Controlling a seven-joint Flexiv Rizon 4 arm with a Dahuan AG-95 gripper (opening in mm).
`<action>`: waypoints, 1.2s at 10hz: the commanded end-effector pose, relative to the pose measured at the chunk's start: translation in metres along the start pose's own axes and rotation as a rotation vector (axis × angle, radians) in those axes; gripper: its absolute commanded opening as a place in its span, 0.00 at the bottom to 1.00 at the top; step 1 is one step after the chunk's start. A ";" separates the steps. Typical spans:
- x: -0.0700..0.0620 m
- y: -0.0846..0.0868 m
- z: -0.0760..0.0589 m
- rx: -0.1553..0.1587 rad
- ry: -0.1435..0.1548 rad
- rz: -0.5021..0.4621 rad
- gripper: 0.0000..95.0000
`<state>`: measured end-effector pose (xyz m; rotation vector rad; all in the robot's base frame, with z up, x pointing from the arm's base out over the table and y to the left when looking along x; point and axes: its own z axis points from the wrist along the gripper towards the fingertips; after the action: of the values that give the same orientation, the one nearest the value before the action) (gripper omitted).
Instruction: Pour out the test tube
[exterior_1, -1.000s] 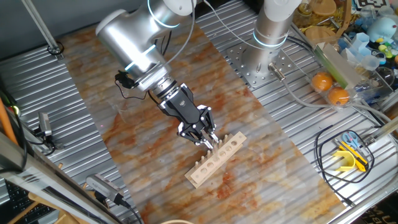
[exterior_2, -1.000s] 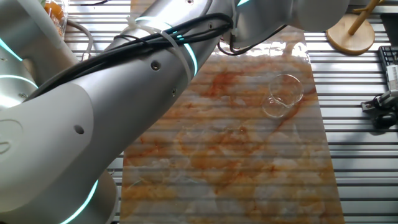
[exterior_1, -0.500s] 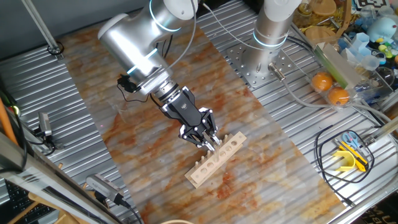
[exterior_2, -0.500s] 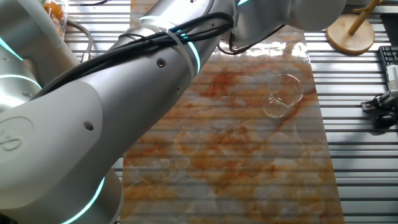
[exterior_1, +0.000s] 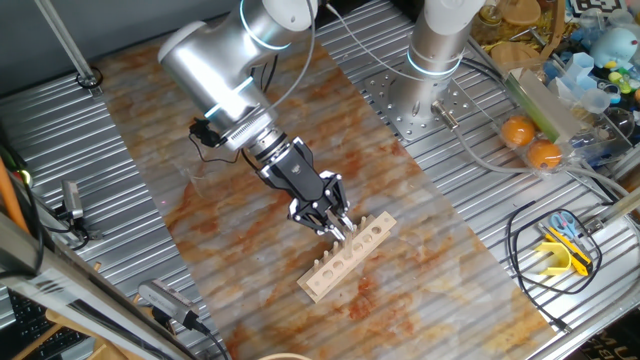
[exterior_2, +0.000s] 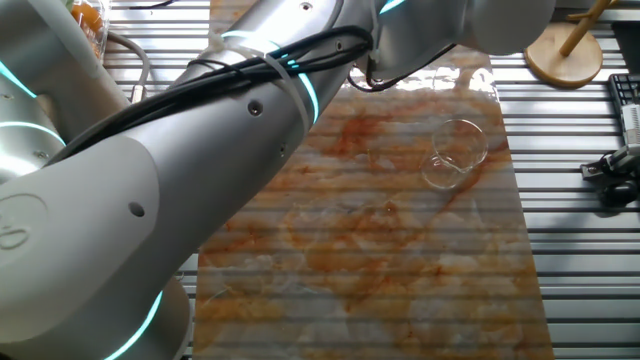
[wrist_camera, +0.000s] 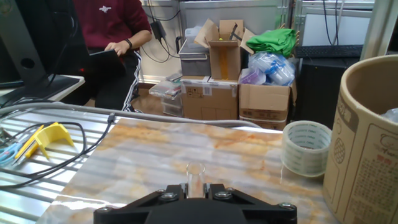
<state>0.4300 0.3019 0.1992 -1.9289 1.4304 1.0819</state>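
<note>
The tool (exterior_1: 338, 226) sits clenched around the test tube (wrist_camera: 195, 176) at the wooden rack (exterior_1: 348, 256). Next comes lowering it into the rack.

End effector (exterior_1: 338, 226) low — angled downward, fingers nearly together

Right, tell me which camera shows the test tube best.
The hand view: the test tube stands upright at the tool, its open rim clear against the marbled mat. In one fixed view the tool is at the wooden rack, but no tube can be made out. In the other fixed view the arm hides it.
</note>
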 end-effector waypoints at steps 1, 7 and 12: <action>0.001 0.002 0.000 -0.001 0.004 -0.005 0.00; 0.003 0.004 0.011 0.001 -0.001 0.007 0.00; 0.012 0.002 0.021 0.002 -0.003 0.001 0.00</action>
<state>0.4246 0.3108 0.1759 -1.9263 1.4302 1.0820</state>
